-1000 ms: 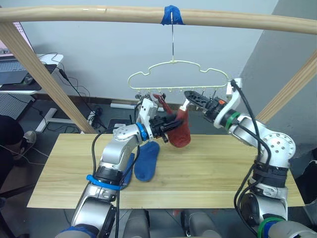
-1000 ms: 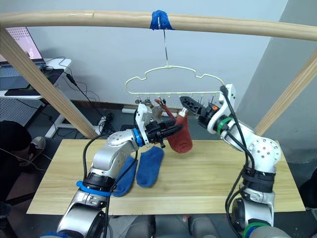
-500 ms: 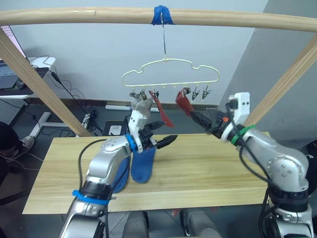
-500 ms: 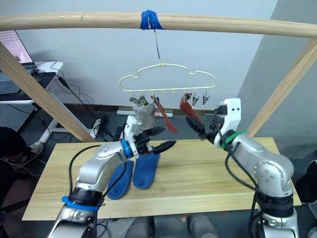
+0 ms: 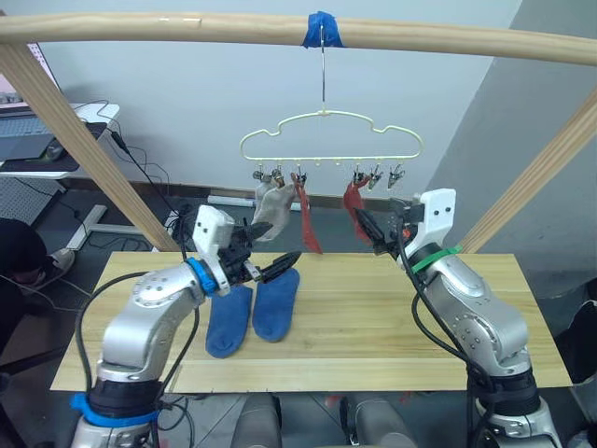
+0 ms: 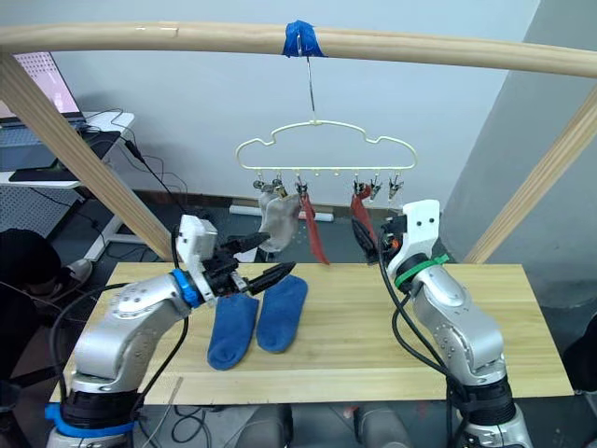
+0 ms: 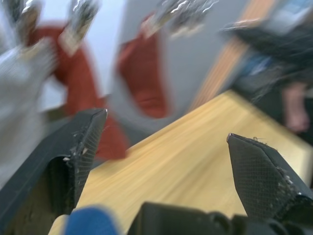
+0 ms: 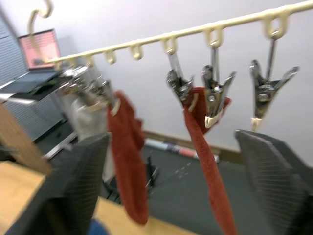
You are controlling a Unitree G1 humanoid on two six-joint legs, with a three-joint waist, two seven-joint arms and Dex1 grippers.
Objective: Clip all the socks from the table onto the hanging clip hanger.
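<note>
On the counter (image 5: 373, 322) two blue socks (image 5: 254, 310) wait, so the left gripper (image 5: 270, 268), its fingers wide and empty, should reach down and pinch one by its edge.

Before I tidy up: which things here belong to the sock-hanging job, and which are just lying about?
Job: clip hanger; red socks and grey sock clipped on it; blue socks on the table.
Lying about: laptop; cables.
</note>
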